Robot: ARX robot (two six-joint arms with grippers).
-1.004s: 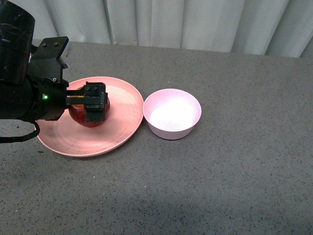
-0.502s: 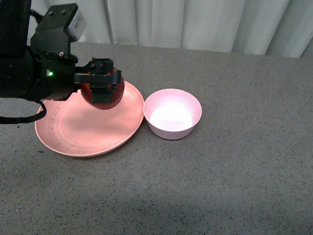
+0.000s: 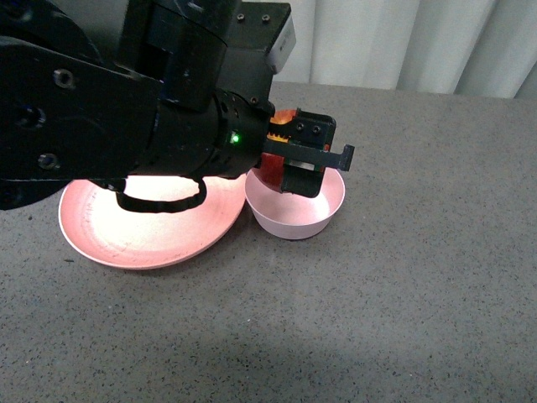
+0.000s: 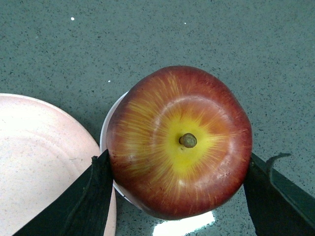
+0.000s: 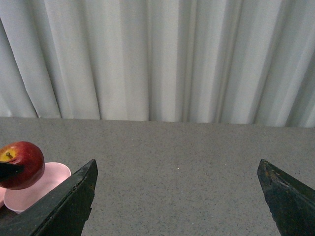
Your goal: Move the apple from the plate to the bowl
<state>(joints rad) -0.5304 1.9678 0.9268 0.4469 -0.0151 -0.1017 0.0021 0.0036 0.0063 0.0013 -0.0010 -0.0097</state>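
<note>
My left gripper (image 3: 304, 159) is shut on the dark red apple (image 4: 179, 142) and holds it in the air over the near-left part of the small pale pink bowl (image 3: 334, 200). In the front view only a red sliver of the apple (image 3: 271, 174) shows between the black fingers. In the left wrist view the apple's stem and yellow patch face the camera, the bowl (image 4: 105, 133) peeks out under it, and the salmon-pink plate (image 4: 39, 162) lies beside it. The plate (image 3: 143, 227) holds nothing. My right gripper (image 5: 177, 164) is open and empty; its view shows the apple (image 5: 22, 164) above the bowl (image 5: 42, 184).
A grey speckled tabletop (image 3: 403, 302) stretches to the right and front of the bowl. White curtains (image 5: 157, 59) hang along the table's far edge. My left arm's black body (image 3: 101, 109) covers the plate's far side.
My left gripper has lifted the apple off the plate and carried it right, from above the plate to over the bowl. The plate and bowl have not moved.
</note>
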